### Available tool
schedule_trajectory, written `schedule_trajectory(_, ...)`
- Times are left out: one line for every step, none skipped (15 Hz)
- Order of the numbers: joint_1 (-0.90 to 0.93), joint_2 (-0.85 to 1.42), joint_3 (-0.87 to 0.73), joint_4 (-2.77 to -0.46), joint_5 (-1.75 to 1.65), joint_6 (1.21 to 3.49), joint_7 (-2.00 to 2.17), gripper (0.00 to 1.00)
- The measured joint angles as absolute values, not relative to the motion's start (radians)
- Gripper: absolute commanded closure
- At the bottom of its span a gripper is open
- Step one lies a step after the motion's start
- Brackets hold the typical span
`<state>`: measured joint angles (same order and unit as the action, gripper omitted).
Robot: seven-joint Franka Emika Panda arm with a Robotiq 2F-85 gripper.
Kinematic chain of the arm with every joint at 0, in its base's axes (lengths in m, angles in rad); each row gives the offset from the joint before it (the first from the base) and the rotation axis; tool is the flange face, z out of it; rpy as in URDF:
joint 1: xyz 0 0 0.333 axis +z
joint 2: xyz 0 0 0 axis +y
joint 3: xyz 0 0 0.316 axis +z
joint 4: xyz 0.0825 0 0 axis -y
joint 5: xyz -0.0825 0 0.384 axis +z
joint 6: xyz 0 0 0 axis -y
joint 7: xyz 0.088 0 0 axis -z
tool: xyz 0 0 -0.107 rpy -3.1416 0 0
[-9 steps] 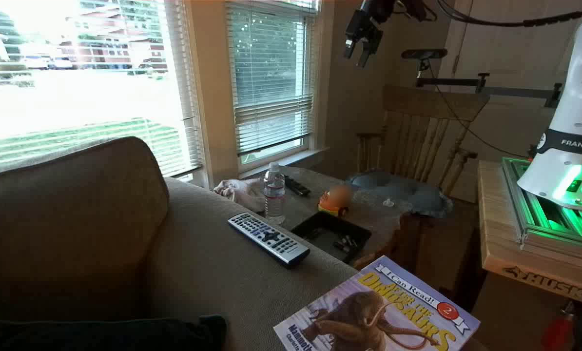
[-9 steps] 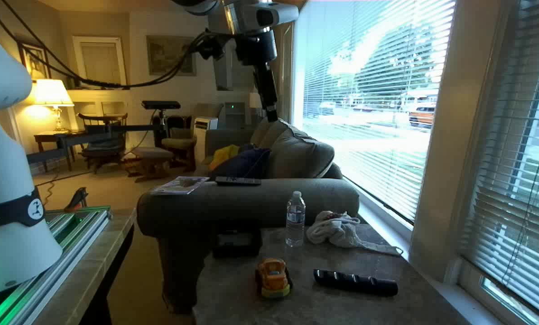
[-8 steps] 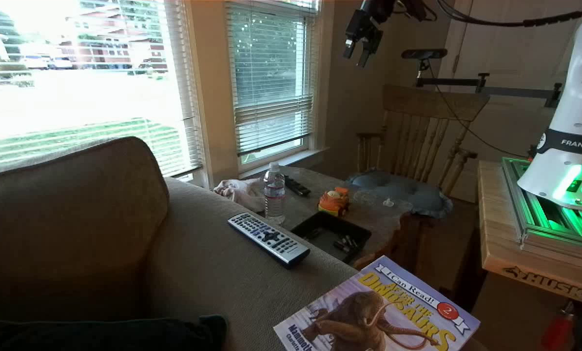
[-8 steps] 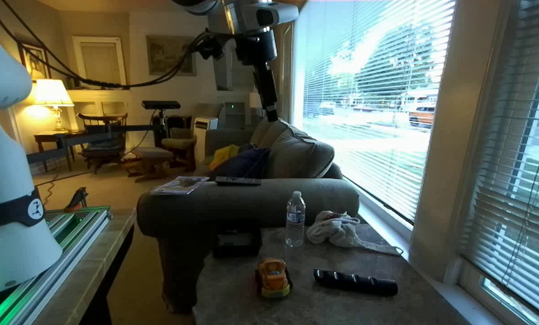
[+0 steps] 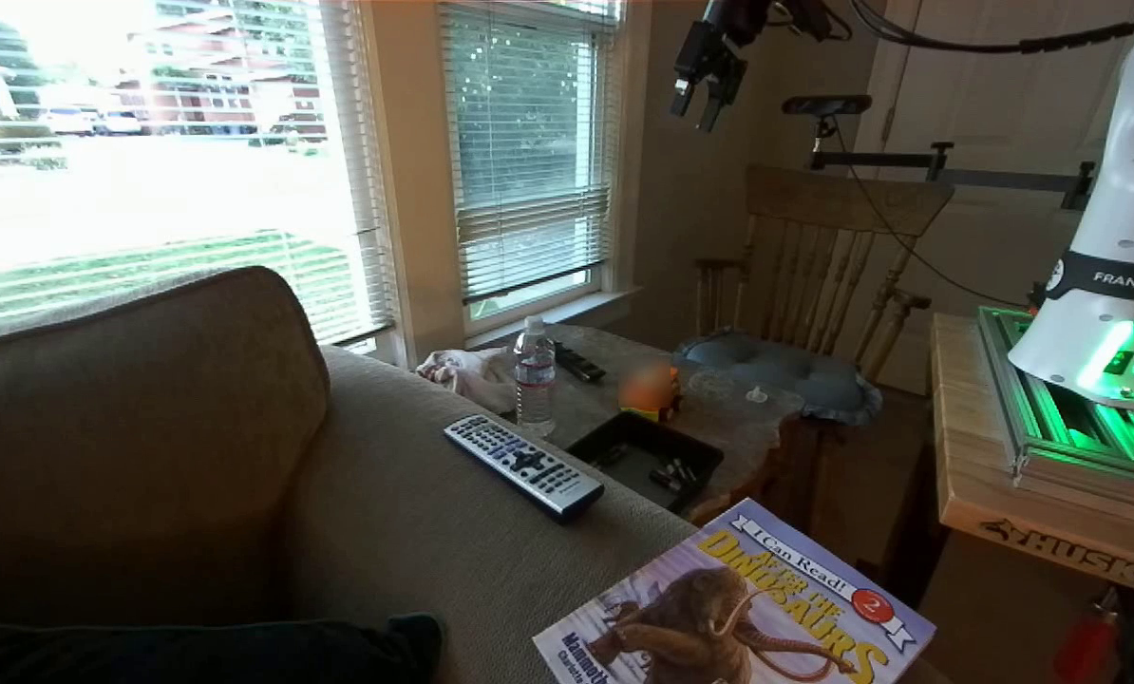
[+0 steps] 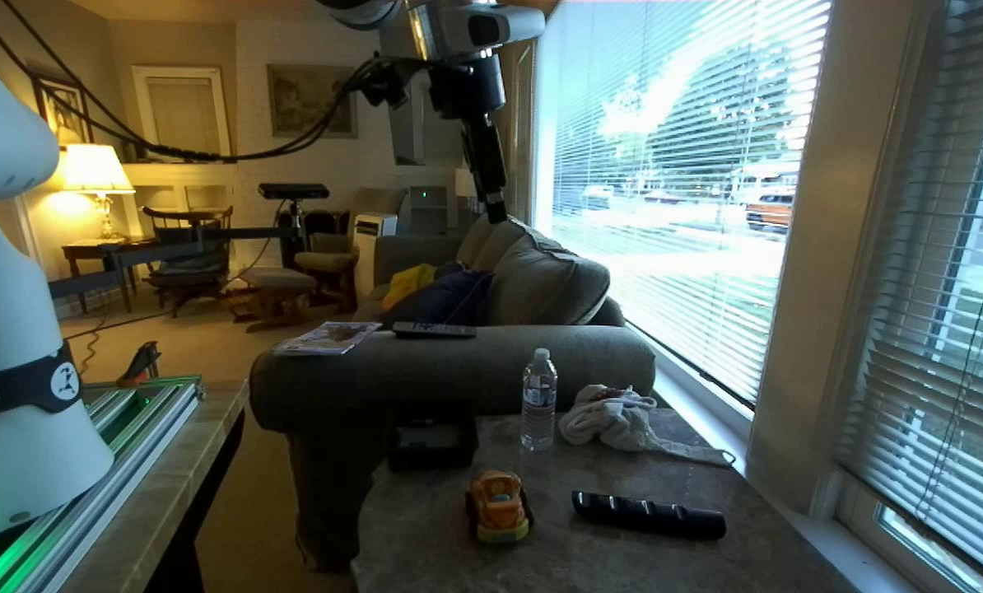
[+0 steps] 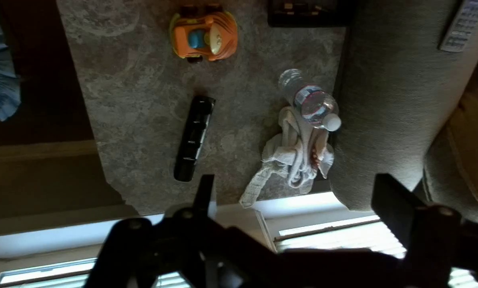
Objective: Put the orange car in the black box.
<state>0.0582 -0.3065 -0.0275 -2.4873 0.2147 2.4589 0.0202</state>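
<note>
The orange car (image 5: 657,404) stands on the stone-patterned table (image 6: 574,560) in both exterior views (image 6: 500,506). In the wrist view the car (image 7: 211,36) is near the top, left of the box. The black box (image 5: 619,465) is an open tray with small items in it, against the sofa arm. It also shows in an exterior view (image 6: 431,457), and its edge is cut off at the top of the wrist view (image 7: 309,21). My gripper (image 5: 695,106) is high above the table, open and empty. Its fingers are wide apart in the wrist view (image 7: 295,180).
A water bottle (image 6: 539,403) stands upright behind the car, near the box. A white cloth (image 6: 611,420) lies beside it. A black ribbed object (image 6: 648,516) lies right of the car. A remote control (image 5: 524,463) and a book (image 5: 738,608) lie on the sofa arm (image 6: 458,371).
</note>
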Motion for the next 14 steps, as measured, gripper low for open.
schedule_trajectory(0.039,-0.304,-0.022,-2.488,0.169,2.443,0.039,0.00)
schedule_trajectory(0.019,-0.301,-0.021,-2.488,0.128,2.423,0.045,0.00)
schedule_trajectory(-0.001,-0.296,-0.025,-2.489,0.098,2.410,0.044,0.00)
schedule_trajectory(-0.017,-0.290,-0.035,-2.492,0.091,2.408,0.029,0.00)
schedule_trajectory(-0.026,-0.283,-0.053,-2.497,0.091,2.412,0.001,0.00)
schedule_trajectory(-0.030,-0.273,-0.078,-2.506,0.095,2.432,-0.042,0.00)
schedule_trajectory(-0.032,-0.264,-0.100,-2.516,0.098,2.460,-0.084,0.00)
schedule_trajectory(-0.033,-0.251,-0.122,-2.527,0.099,2.496,-0.128,0.00)
schedule_trajectory(-0.033,-0.236,-0.140,-2.540,0.103,2.533,-0.168,0.00)
schedule_trajectory(-0.033,-0.219,-0.156,-2.551,0.110,2.572,-0.206,0.00)
schedule_trajectory(-0.032,-0.200,-0.168,-2.562,0.124,2.613,-0.241,0.00)
schedule_trajectory(-0.031,-0.177,-0.178,-2.573,0.149,2.660,-0.280,0.00)
schedule_trajectory(-0.027,-0.155,-0.185,-2.580,0.182,2.701,-0.319,0.00)
schedule_trajectory(-0.020,-0.130,-0.189,-2.585,0.227,2.742,-0.359,0.00)
